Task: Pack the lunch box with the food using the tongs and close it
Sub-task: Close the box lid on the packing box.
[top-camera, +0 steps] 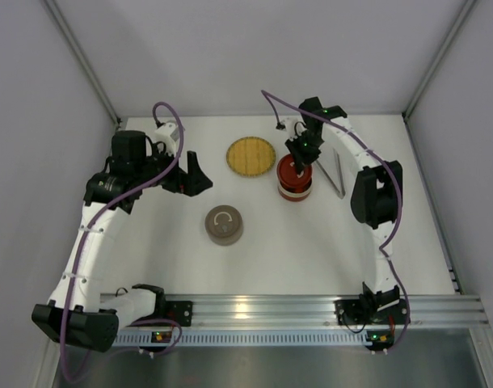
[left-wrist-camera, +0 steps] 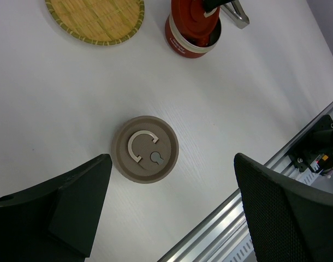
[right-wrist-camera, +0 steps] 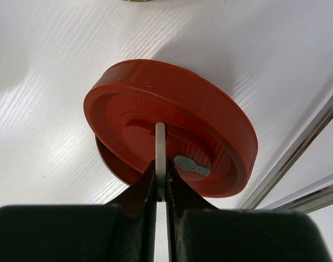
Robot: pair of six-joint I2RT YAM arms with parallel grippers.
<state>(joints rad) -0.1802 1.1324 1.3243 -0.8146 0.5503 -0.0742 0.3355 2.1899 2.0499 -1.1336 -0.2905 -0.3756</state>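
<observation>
The lunch box is a round red tin standing right of centre on the table, just right of the woven yellow plate. Its red lid (ribbed on top, with a white loop handle and a small grey valve) hangs tilted over the steel rim, the right gripper pinching that handle. The tongs lie flat just right of the tin. The left gripper is spread wide near a taupe lidded tin. The table is white and faintly wood-grained, with pale grey walls behind and an aluminium rail along the near edge. White lettering rings the red tin, perhaps a brand, too small to read.
</observation>
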